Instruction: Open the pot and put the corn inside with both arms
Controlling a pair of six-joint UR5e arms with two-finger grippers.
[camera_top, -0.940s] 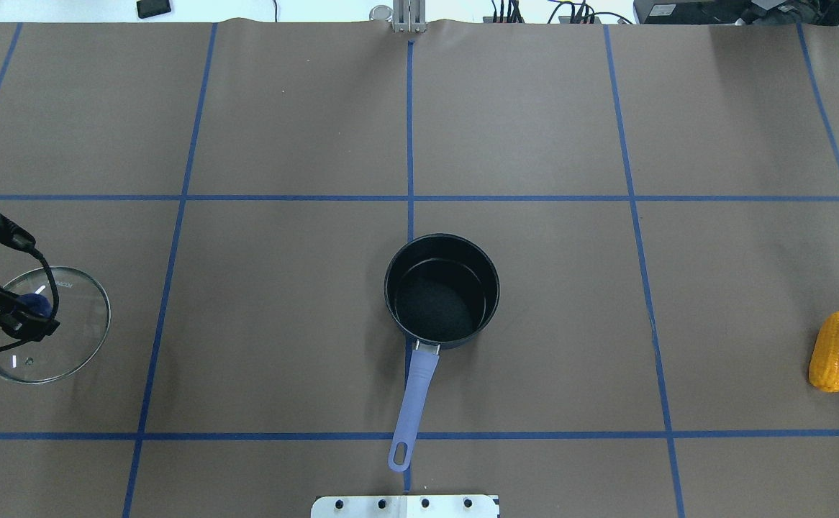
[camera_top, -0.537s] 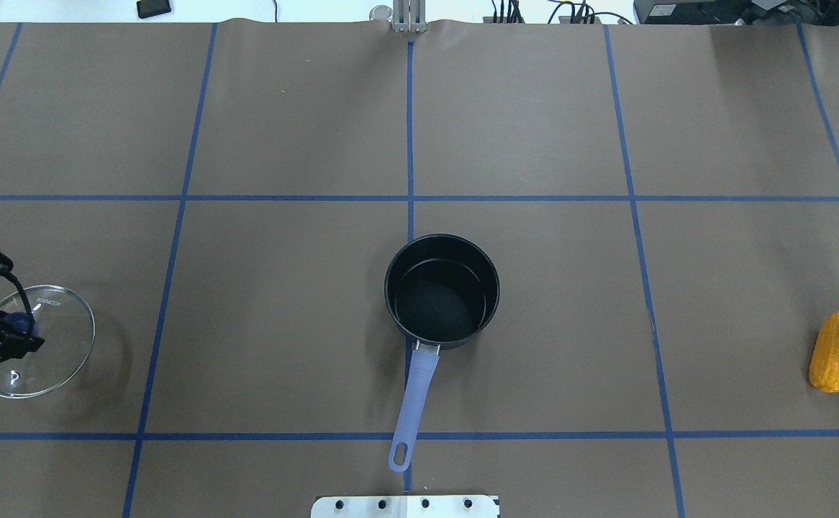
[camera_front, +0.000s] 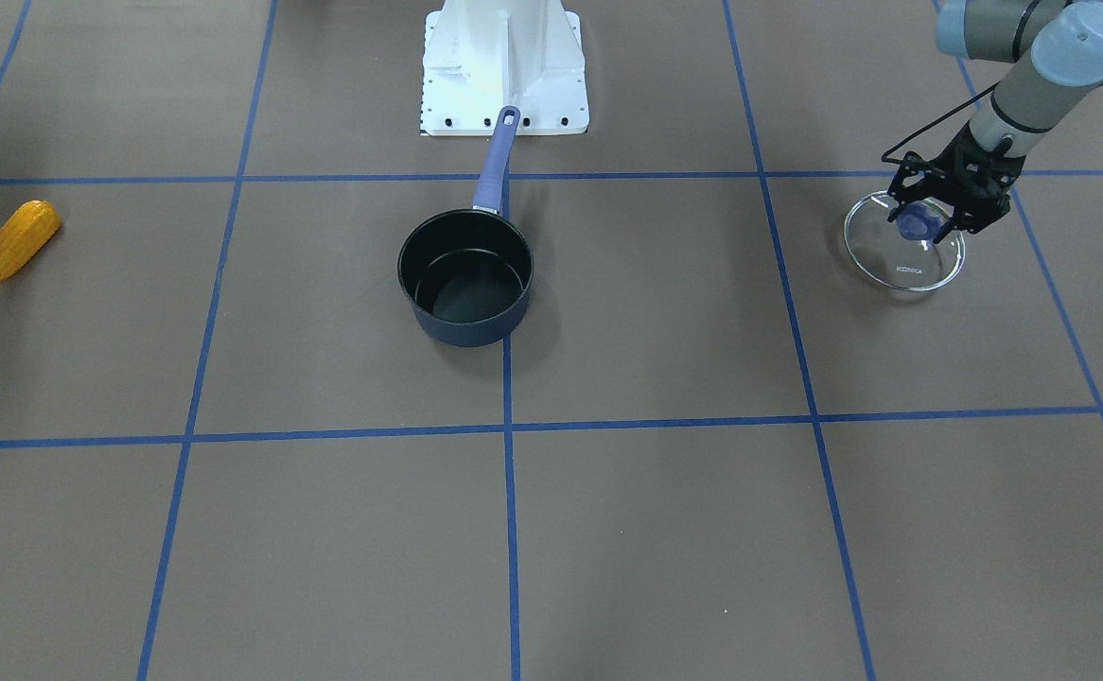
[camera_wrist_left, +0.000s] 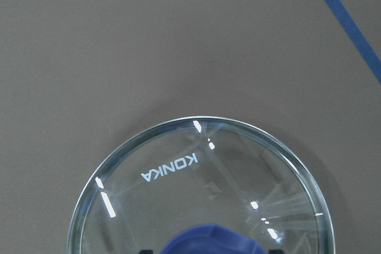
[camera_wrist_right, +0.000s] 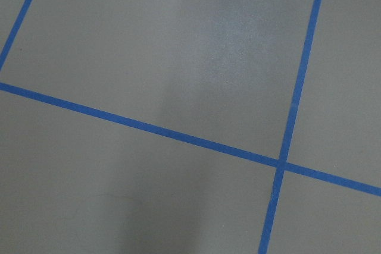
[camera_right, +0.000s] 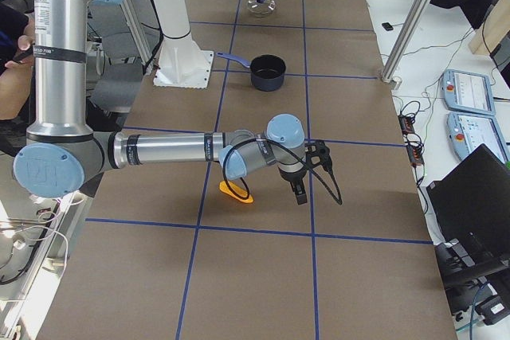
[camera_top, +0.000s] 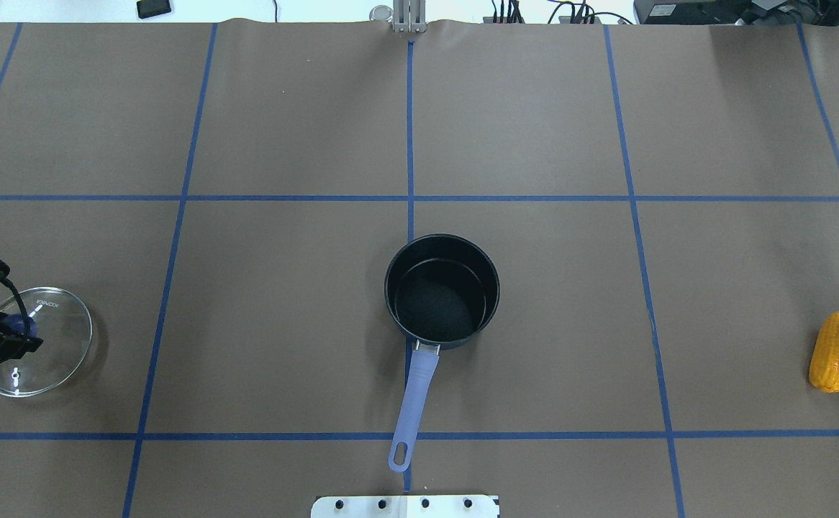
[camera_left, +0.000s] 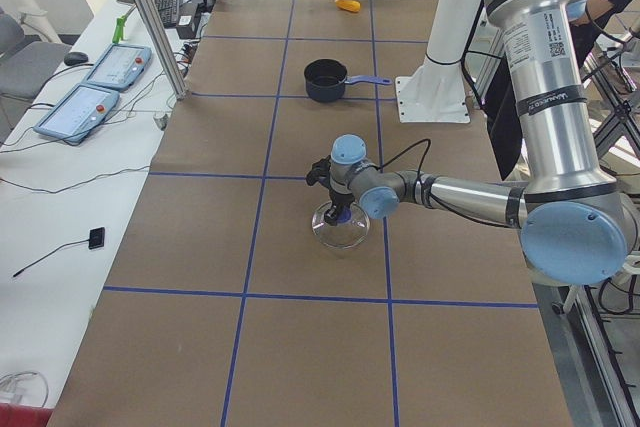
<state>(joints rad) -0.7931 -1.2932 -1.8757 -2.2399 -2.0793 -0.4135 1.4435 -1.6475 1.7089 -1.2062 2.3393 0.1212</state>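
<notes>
The dark pot (camera_top: 441,291) stands open at mid-table, its purple handle (camera_top: 412,403) toward the robot's base. The orange-yellow corn (camera_top: 831,351) lies alone at the far right edge. My left gripper (camera_top: 15,331) is opening around the blue knob of the glass lid (camera_top: 60,345) at the far left; the lid sits low, at or just above the table. The front view shows its fingers either side of the knob (camera_front: 920,224). My right gripper (camera_right: 300,194) shows only in the exterior right view, beside the corn (camera_right: 236,191), and at the top edge of the left view; I cannot tell if it is open.
The white pedestal base (camera_front: 504,66) stands behind the pot's handle. Blue tape lines divide the brown table cover. The right wrist view shows only bare cover and tape.
My left gripper has carried the lid a little further left and toward the robot's side and lowered it; its shadow has drawn in under it. The pot and corn have not moved.
</notes>
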